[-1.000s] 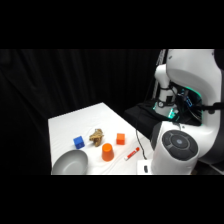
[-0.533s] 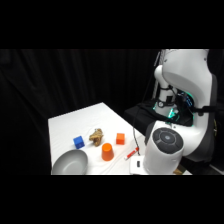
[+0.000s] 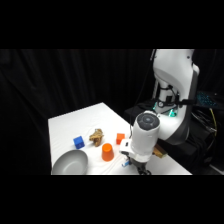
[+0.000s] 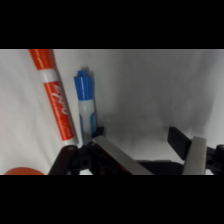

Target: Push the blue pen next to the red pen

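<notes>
Lying on the worktop [image 4: 150, 90] just beside the red pen [image 4: 54, 95], nearly parallel, blue pen [image 4: 86, 104] meets one finger of the spread, empty gripper [image 4: 150, 155]; risking, on further push, rolling into the red pen and displacing it.

Black curtains [image 3: 75, 80] hang behind the white table [image 3: 95, 117], with dark cabled equipment [image 3: 207, 117] at right.
</notes>
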You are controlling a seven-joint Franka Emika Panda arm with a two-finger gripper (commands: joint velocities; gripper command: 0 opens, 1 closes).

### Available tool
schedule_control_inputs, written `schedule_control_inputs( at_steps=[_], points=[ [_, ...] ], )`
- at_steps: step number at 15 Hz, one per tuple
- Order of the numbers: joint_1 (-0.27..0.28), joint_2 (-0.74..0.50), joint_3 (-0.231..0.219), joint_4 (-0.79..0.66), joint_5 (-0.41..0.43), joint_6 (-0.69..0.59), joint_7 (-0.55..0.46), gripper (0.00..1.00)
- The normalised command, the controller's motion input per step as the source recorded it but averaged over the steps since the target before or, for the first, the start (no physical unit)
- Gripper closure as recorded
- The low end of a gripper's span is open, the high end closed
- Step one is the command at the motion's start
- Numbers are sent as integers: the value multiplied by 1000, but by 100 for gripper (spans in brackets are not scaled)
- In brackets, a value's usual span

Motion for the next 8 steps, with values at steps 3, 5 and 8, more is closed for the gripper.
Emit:
schedule_control_inputs(
  at_steps=[3, 5, 8],
  points=[
    [-289, -560, 32, -587, 57, 79, -414, 0],
    [-391, -723, 197, -507, 102, -234, -581, 0],
    [-382, -834, 255, -299, 170, -605, -614, 0]
  ],
)
